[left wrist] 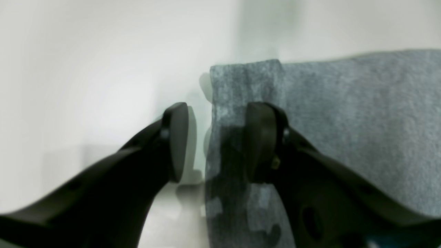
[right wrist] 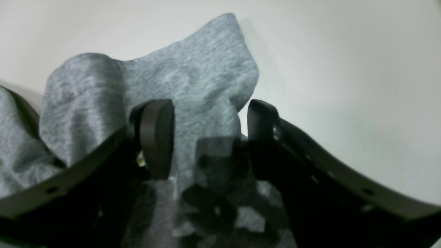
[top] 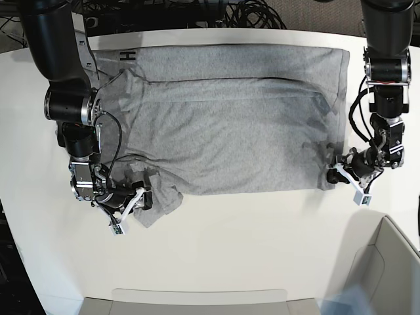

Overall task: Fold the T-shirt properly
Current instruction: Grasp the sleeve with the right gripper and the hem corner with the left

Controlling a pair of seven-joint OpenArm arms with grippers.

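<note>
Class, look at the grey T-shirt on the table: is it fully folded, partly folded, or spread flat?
Partly folded. The T-shirt lies spread wide across the table, with its far long edge turned over into a band; one sleeve is rumpled near the right gripper.

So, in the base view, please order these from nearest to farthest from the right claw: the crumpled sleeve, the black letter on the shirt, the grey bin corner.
Measured from the right claw, on this view's left:
1. Crumpled sleeve of the T-shirt, right beside it.
2. Black letter, near the shirt's top left edge.
3. Grey bin corner, far across at bottom right.
</note>
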